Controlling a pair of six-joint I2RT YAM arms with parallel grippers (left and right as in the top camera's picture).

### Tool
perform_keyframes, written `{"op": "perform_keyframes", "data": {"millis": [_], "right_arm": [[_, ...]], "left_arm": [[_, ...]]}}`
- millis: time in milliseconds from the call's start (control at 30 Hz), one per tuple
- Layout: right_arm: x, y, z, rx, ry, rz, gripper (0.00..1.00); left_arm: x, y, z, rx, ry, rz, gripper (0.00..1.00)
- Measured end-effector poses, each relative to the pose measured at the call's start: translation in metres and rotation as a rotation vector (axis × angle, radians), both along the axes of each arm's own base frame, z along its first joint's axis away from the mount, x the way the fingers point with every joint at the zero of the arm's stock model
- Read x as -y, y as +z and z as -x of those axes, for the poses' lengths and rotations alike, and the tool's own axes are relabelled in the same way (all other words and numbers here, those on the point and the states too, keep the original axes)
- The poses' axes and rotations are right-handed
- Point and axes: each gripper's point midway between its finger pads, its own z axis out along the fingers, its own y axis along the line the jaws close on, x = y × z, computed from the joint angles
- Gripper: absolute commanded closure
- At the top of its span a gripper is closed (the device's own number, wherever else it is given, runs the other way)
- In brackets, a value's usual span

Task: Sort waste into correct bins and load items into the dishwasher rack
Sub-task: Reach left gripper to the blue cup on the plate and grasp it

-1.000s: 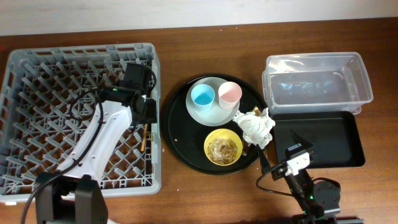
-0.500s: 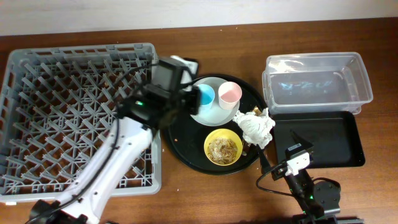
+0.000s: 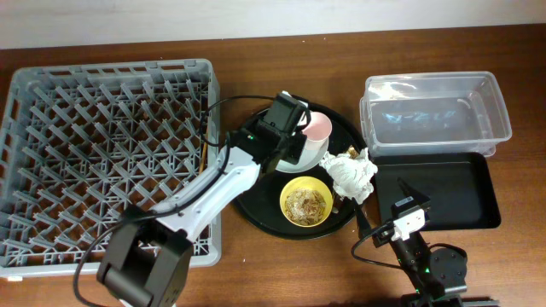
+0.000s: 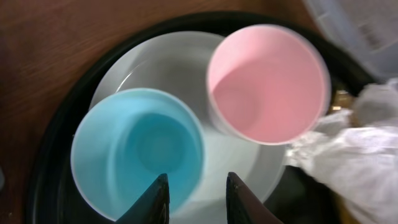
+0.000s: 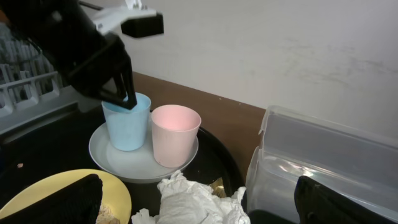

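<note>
My left arm (image 3: pixel 222 175) hid the small light-blue plastic cup (image 4: pixel 138 149) from overhead; the crumpled white paper tissue (image 4: pixel 364 149) ran blurred off my left wrist view's edge.

- Brown wooden table (image 3: pixel 281 264) (grain running left to right) carries everything.
- Grey dishwasher rack (image 3: pixel 77 145) at its left.
- Round black tray (image 3: pixel 260 209) in the middle, just beside the rack.
- Clear tub (image 3: pixel 431 78) at the right rear.
- Shallow black tray (image 3: pixel 452 192) just in front of it.

Reaching left arm (image 3: pixel 213 183), right arm (image 3: pixel 420 256) low
The left claw (image 4: pixel 196 186) points down, jaws parted; the right claw (image 5: pixel 199 208) gapes wide.
</note>
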Motion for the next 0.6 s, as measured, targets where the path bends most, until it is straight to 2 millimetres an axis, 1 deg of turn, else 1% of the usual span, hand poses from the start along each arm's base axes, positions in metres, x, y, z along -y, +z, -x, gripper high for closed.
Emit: {"op": "perform_keyframes", "data": {"millis": [100, 233, 467, 600], "right_arm": [[0.000, 0.000, 0.000, 0.000, 0.000, 0.000, 0.02], [0.000, 0.000, 0.000, 0.000, 0.000, 0.000, 0.02], [0.000, 0.000, 0.000, 0.000, 0.000, 0.000, 0.02], [0.000, 0.000, 0.000, 0.000, 0.000, 0.000, 0.01]], "left_arm": [[-0.003, -0.010, -0.002, -0.007, 0.009, -0.030, 0.72], [-0.006, -0.018, -0.001, -0.021, 0.015, -0.052, 0.73], [-0.011, -0.024, 0.006, -0.053, 0.011, -0.079, 0.86], [-0.014, -0.027, 0.009, -0.069, 0.008, -0.094, 0.89]]}}
